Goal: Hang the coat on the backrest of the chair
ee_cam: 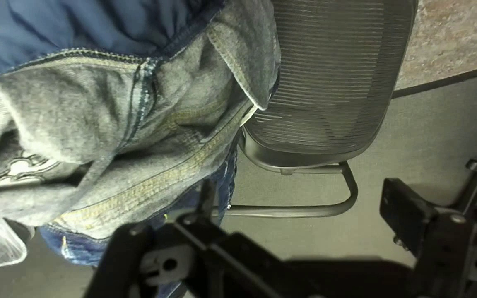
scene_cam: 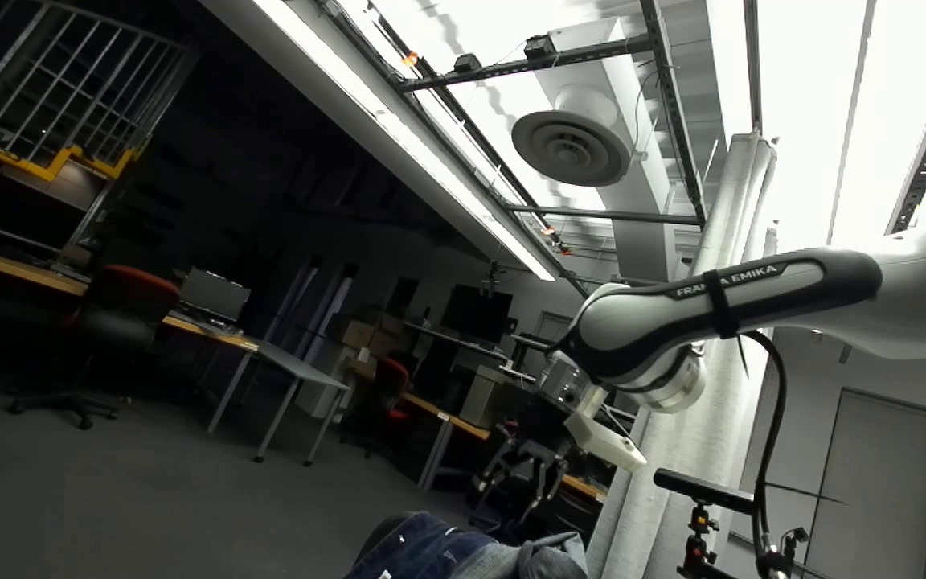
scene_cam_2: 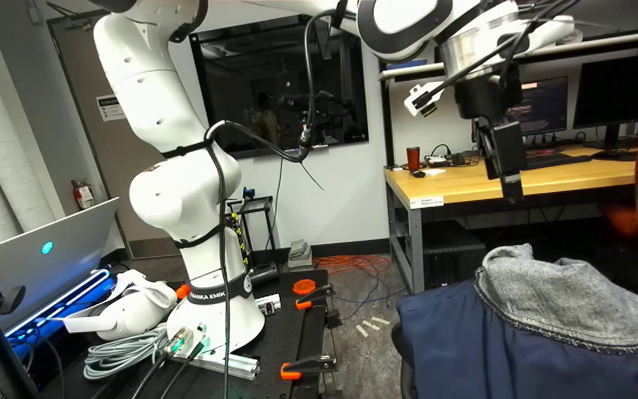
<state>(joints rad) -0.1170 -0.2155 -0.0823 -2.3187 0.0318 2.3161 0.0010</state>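
Evidently nothing is held by the hand (ee_cam: 297,194): its fingers (ee_cam: 406,215) are spread wide, with no cloth between them. In an exterior view the hand is pointed downward above the coat (scene_cam_2: 540,332), and a clear space is shown between the two.

The coat is draped over the chair (ee_cam: 329,78), its navy lining (scene_cam_2: 457,349) turned outward and its grey cloth (scene_cam_2: 568,299) bunched along the top. From this, the main part of the task can be judged still to come: cloth is bunched on the chair, not yet taken by the hand. How the far side hangs is hidden, so it cannot be said how firmly the coat is seated.

In the wrist view the chair's mesh (ee_cam: 325,62) is left bare just beside the coat; whether seat or backrest is shown there cannot be told. What is left is probably to grip the coat and bring more cloth over the backrest; only then does the hand need to be moved away.

Farther out, a table (scene_cam_2: 457,184) with monitors (scene_cam_2: 610,100) is seen.
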